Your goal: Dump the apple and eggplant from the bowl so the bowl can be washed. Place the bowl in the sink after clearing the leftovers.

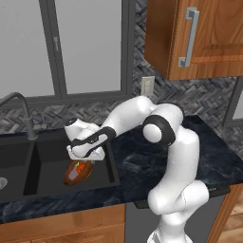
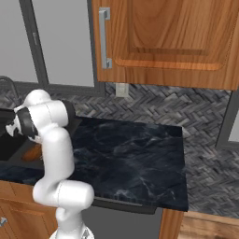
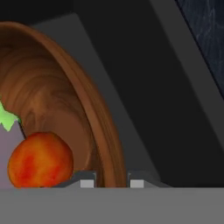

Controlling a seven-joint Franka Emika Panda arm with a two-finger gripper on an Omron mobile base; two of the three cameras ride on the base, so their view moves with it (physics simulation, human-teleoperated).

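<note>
Pinched at the rim by the gripper (image 3: 112,183), tilted inside the sink (image 1: 42,156): bowl (image 3: 65,109), likely stiff, glossy, slippery; apple (image 3: 40,159) and eggplant (image 3: 8,144) inside.

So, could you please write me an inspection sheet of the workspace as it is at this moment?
Surface: dark marbled counter, bare to the right of the arm.
Job's things: bowl is in the right basin of the sink, tilted. The apple and the eggplant are still inside the bowl.
Clutter: nothing seen.
Gripper: gripper is down over the bowl, with the bowl's rim between its fingers; it appears shut on the rim.
Cables: nothing seen.
Surroundings: faucet behind the sink, windows, wooden cabinets, patterned wall with an outlet.
</note>
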